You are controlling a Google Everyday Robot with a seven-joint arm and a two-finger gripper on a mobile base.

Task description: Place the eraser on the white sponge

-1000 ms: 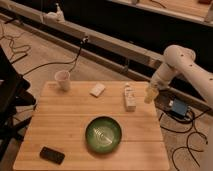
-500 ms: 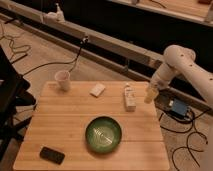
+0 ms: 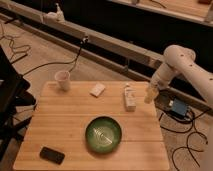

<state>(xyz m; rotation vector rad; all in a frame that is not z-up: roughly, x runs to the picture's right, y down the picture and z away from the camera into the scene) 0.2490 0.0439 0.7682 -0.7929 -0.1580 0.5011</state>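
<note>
Wooden worktop [image 3: 65, 125] carries a green bowl [image 3: 103, 134] near its front middle. Pale streaks show at the bowl's bottom, and it cannot be told whether they are contents or reflection. A white cup [image 3: 63, 80] stands upright at the back left corner, its inside unreadable. The eraser [image 3: 52, 155], a flat black block with rounded corners, lies at the front left corner. It is well apart from the white sponge [image 3: 98, 89], a flat off-white pad near the back edge, between the cup and a white carton [image 3: 130, 97]. The gripper [image 3: 150, 94] hangs just off the back right edge, beside the carton, jaws spread and holding nothing. Arm and objects sit exactly as they did half a second before.
</note>
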